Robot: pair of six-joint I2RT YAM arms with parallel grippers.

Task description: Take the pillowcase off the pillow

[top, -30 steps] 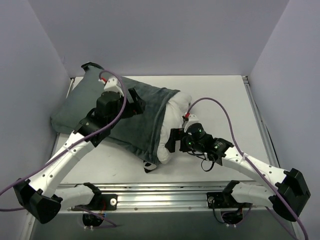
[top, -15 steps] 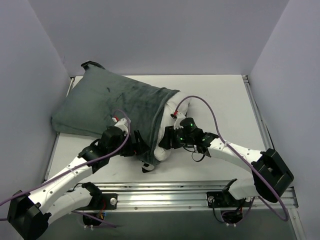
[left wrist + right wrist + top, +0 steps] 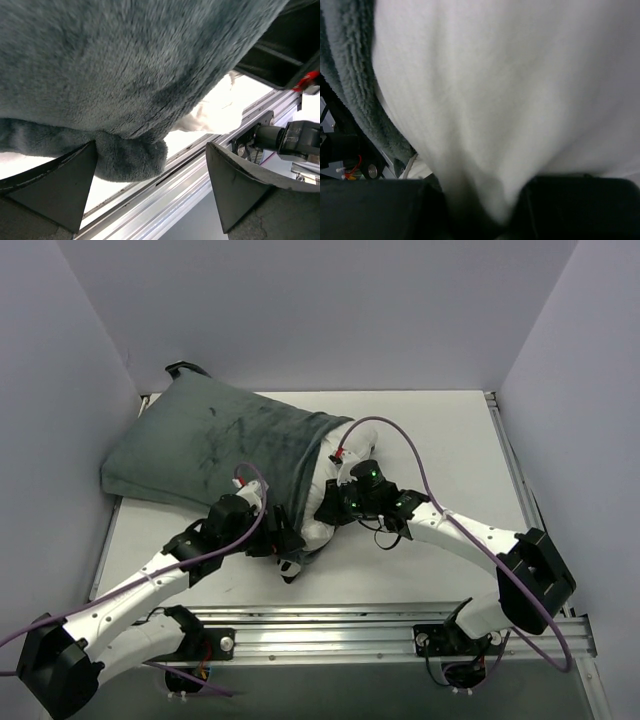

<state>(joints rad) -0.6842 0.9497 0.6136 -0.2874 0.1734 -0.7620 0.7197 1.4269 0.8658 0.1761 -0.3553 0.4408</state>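
Note:
The pillowcase (image 3: 220, 445), grey-green face up, lies at the back left of the table with its mouth toward the middle. The white pillow (image 3: 336, 468) bulges out of that mouth. My right gripper (image 3: 330, 510) is at the mouth, shut on a pinch of the pillow's white fabric (image 3: 510, 90), which runs down between its dark jaws (image 3: 480, 205); the pillowcase's fuzzy edge (image 3: 350, 75) is at the left. My left gripper (image 3: 285, 540) stands open at the cover's near hem. In its wrist view the plush pillowcase (image 3: 125, 65) hangs above the gripper (image 3: 150, 165), with nothing pinched.
An aluminium rail (image 3: 330, 625) runs along the table's near edge, close under the left gripper (image 3: 165, 195). Grey walls close in the left, back and right sides. Bare white tabletop (image 3: 440, 450) lies right of the pillow. A black loop (image 3: 180, 368) sticks out at the pillowcase's far corner.
The right gripper pushed left into the exposed pillow end and shut on its fabric. The left arm came off the top of the pillowcase and swung down to its near hem, still open.

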